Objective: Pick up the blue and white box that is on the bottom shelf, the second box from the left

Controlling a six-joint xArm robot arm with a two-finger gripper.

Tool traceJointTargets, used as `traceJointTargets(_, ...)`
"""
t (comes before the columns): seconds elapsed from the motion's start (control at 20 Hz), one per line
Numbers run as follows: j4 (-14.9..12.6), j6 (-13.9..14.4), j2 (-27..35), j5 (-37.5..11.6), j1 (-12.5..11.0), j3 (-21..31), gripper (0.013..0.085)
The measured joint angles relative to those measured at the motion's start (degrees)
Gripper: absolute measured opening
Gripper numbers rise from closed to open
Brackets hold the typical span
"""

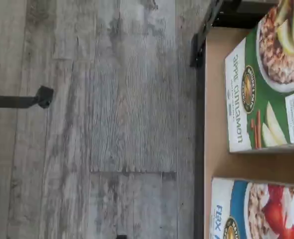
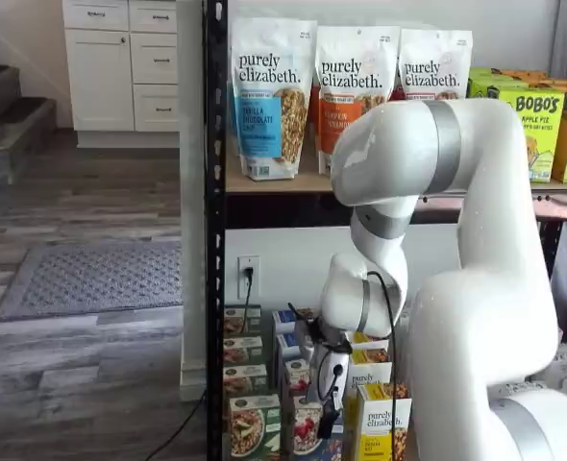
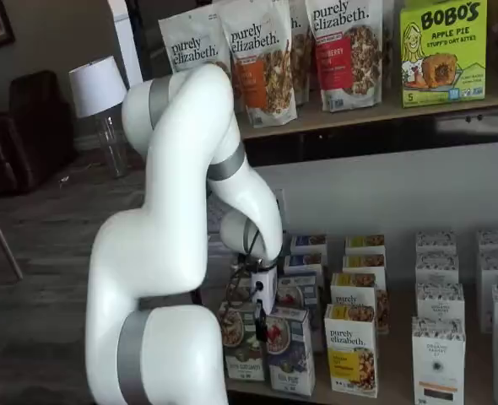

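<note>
The blue and white box stands upright at the front of the bottom shelf, between a green-and-white carton and a yellow-and-white "purely elizabeth" carton. It also shows in a shelf view and, partly cut off, in the wrist view beside the green-and-white carton. My gripper hangs just above and in front of the box's top, and also shows in a shelf view. Its black fingers are seen side-on, so I cannot tell whether there is a gap between them. Nothing is held.
More rows of small cartons stand behind the front ones and to the right. A black rack post rises at the shelf's left end. Granola bags fill the tier above. The wrist view shows wood floor before the shelf's edge.
</note>
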Motion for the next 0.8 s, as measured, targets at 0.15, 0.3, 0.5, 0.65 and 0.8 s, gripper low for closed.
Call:
traceJointTargets(0.15, 3.51, -3.27, -1.34, 0.95, -0.17, 0.86, 0.0850)
traceJointTargets(0.3, 4.71, -4.47, -2.76, 1.23, -0.33, 2.01, 0.0850)
traceJointTargets(0.5, 10.81, -9.70, -4.41, -1.57, 0.16, 4.14, 0.0850)
traceJointTargets(0.65, 15.86, -14.06, -4.85, -3.63, 0.58, 5.02, 0.0850)
traceJointTargets(0.8, 16.74, -15.02, -4.85, -4.03, 0.41, 5.08, 0.0850)
